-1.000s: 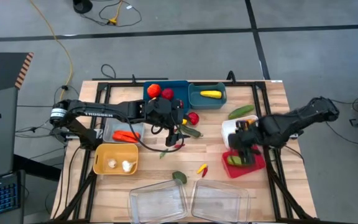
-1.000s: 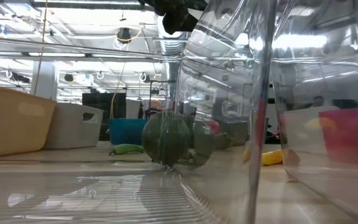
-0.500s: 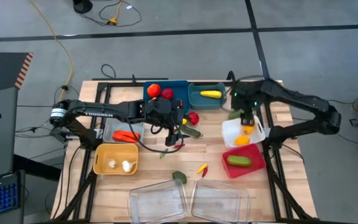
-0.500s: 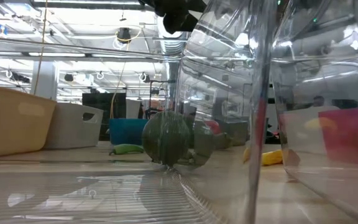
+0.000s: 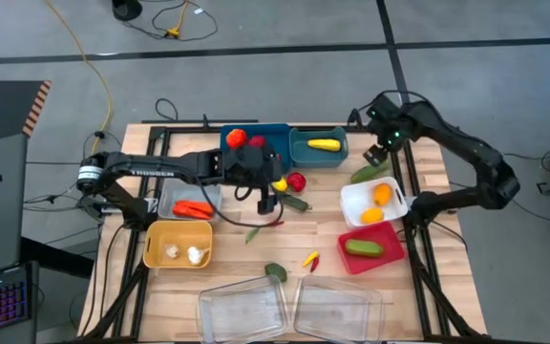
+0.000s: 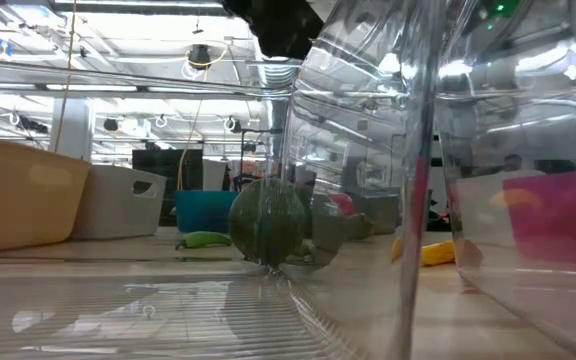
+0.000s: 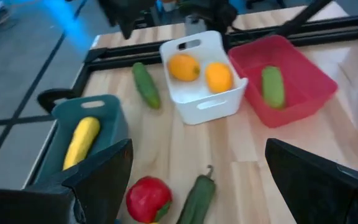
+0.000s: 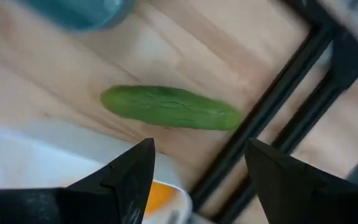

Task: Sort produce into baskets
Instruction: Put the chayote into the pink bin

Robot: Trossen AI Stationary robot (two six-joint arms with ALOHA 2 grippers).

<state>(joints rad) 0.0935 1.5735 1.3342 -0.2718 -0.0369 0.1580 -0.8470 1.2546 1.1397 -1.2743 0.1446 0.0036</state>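
Because so much produce lies loose between the baskets, my worry is a bump: either arm sweeping low could knock a piece off the table or into the wrong bin.

Nearest the front edge, two clear trays [image 5: 289, 308] sit side by side, with a dark green piece [image 5: 275, 271] and small yellow and red bits [image 5: 310, 259] just beyond them. To the left stands the tan-yellow basket [image 5: 152, 246] holding two white pieces; to the right, the magenta-red basket [image 5: 390, 254] holds a green cucumber [image 5: 365, 247]. Beyond it the white basket [image 5: 351, 199] carries two oranges [image 5: 377, 203].

At mid-table the left gripper [image 5: 266, 198] hovers empty, jaws spread wide, above a red pepper [image 7: 146, 198] and a dark green pepper [image 7: 196, 196]; a descent slightly off line could nudge one aside.

Farther right, the right gripper [image 5: 382, 151] hangs over a loose cucumber [image 8: 170, 107] lying between the white basket and a teal basket [image 5: 298, 153] that holds a yellow squash [image 5: 324, 144]. Its fingers [image 8: 127, 180] stand apart, holding nothing, and closing early might roll the cucumber toward the table's frame.
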